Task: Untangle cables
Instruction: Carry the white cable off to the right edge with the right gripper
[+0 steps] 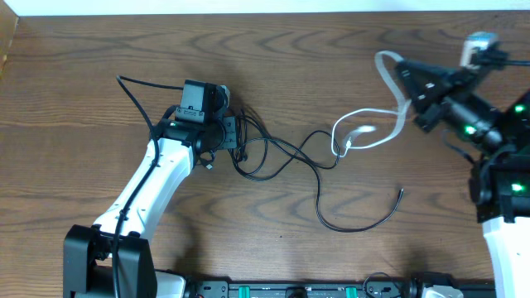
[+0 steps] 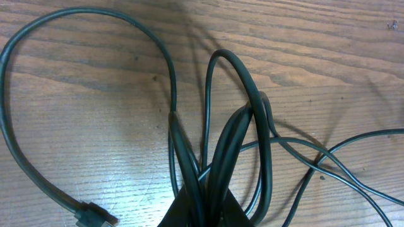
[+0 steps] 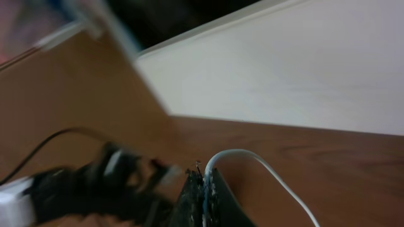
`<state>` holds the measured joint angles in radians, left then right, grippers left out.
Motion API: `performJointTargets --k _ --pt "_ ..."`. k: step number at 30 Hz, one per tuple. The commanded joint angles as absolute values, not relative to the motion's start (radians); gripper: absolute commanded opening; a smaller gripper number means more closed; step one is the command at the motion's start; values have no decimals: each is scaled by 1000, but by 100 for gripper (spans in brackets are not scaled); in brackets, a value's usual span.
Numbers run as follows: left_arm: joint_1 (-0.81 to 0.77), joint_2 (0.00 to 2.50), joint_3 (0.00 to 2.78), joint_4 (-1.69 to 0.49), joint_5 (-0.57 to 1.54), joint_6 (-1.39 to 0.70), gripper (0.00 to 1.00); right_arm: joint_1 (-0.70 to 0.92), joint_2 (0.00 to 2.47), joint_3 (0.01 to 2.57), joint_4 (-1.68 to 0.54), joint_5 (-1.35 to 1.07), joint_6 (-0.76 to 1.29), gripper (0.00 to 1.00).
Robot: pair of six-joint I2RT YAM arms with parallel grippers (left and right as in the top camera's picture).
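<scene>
Two grips hold now: our left gripper (image 2: 201, 211) is clamped on bunched black cables (image 2: 218, 157) left of centre, and our right gripper (image 3: 203, 189) is pinched on the white cable (image 1: 363, 130) at the far right. Pulling apart could cinch the smooth, rubbery loops where they cross.

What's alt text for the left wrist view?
Left gripper shut on a bunch of black cables, their loops fanning up across the wooden table. One plug end lies at lower left.
</scene>
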<state>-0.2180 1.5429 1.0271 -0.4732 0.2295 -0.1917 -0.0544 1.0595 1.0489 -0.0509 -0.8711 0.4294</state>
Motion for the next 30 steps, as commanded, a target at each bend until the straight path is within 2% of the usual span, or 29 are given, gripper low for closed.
performJointTargets --k 1,10,13,20,26,30 --pt "-220 1549 1038 -477 220 -205 8 29 1059 1058 -27 -919 468 1" --pt "-220 1549 1038 -477 220 -205 8 86 1058 1058 270 -934 688 1" --pt "-220 1549 1038 -477 220 -205 8 86 1059 1058 334 -922 663 1" --pt "-220 1549 1038 -478 220 -205 8 81 1085 1058 317 -790 488 1" --pt "-220 1549 1038 -490 220 -205 8 20 1109 1058 326 -584 481 1" --pt "-220 1549 1038 -495 219 -205 8 -67 1109 1059 409 -573 542 1"
